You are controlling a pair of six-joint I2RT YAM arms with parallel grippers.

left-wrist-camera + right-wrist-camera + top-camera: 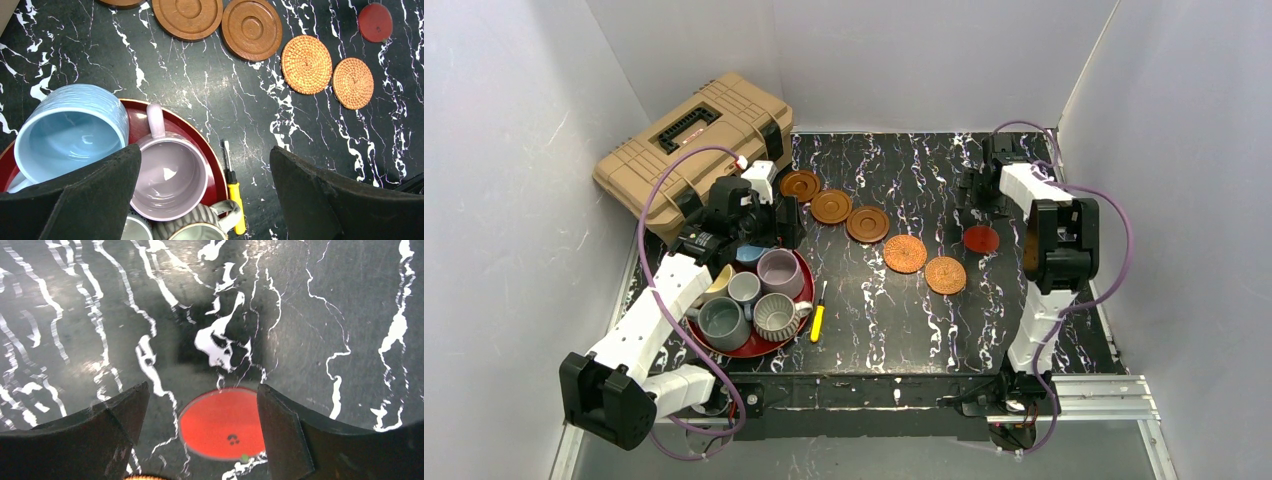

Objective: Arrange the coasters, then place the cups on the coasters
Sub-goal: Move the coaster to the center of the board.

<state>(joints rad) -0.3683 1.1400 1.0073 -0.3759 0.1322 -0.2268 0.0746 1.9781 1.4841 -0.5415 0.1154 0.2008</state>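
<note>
- The red coaster (pixel 222 422) is judged to be the piece in hand. It lies flat, well to the right of the red tray (pixel 736 351), past the woven coasters (pixel 905 253).
- The right gripper (pixel 201 390) is spread wide, with one finger on either side of the disc and nothing held.
- The left gripper (pixel 205 155) hangs fully open and empty over the tray's cups (pixel 170 180).
- The fingers should be lowered to the tabletop before they are closed, so that the thin rim is caught.
- Because the disc is round, no long axis or heading can be given. Its face is turned upward.

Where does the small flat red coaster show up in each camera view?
Top external: red coaster right of centre.
Left wrist: red coaster in the top right corner.
Right wrist: red coaster bottom centre, inside the right gripper.
Shared landmark: the white-veined black table.
</note>
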